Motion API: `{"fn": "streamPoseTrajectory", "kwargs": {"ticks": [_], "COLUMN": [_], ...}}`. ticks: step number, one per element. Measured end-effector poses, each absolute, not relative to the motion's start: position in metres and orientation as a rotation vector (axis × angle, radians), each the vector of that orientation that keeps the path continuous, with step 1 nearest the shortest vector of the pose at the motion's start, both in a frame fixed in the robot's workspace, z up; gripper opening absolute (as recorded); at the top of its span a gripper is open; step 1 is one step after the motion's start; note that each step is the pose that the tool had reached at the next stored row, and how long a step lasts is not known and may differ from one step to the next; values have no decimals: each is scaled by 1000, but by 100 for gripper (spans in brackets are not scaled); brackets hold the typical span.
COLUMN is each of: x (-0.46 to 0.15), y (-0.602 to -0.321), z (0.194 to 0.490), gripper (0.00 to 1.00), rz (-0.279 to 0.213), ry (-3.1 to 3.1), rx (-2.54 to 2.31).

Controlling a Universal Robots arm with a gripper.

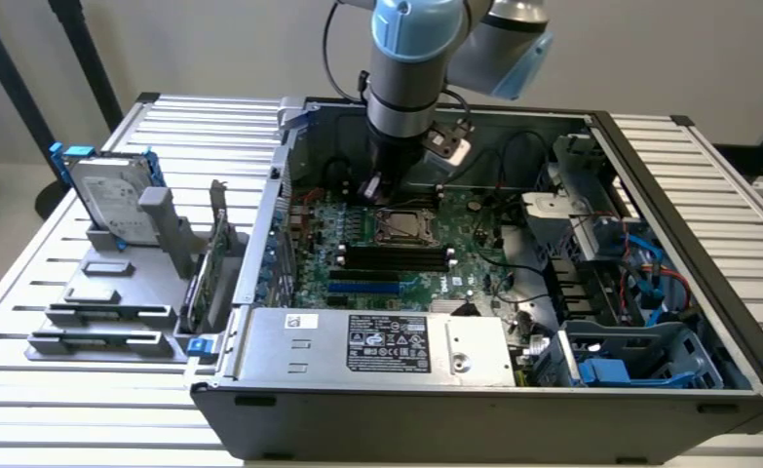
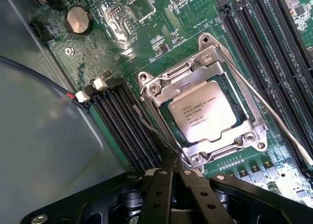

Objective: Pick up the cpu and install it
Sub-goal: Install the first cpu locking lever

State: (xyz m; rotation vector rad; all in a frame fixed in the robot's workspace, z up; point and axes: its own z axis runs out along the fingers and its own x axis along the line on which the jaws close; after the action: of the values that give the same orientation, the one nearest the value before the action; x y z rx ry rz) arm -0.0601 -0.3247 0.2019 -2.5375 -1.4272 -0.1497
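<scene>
Cpu was seen seated in motherboard socket, metal frame closed around it; in exterior view it lay at centre of frame, inside open computer case. Gripper was found closed, fingers pressed together, nothing held, tips just beside socket edge. Pick-up and placement were judged done. Latching of retention lever could not be told; possibly left undone.

The cpu lies flat in its socket on the green motherboard, framed by a silver bracket. The pincer, black fingers pressed together, points just beside the bracket's corner, near black memory slots.
</scene>
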Motion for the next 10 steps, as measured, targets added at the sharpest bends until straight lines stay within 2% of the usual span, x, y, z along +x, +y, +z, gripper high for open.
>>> {"fn": "streamPoseTrajectory", "kwargs": {"ticks": [10], "x": [-55], "y": [-321], "z": [202], "gripper": [11], "rz": [-143], "ry": [-1433], "rx": [-2544]}}
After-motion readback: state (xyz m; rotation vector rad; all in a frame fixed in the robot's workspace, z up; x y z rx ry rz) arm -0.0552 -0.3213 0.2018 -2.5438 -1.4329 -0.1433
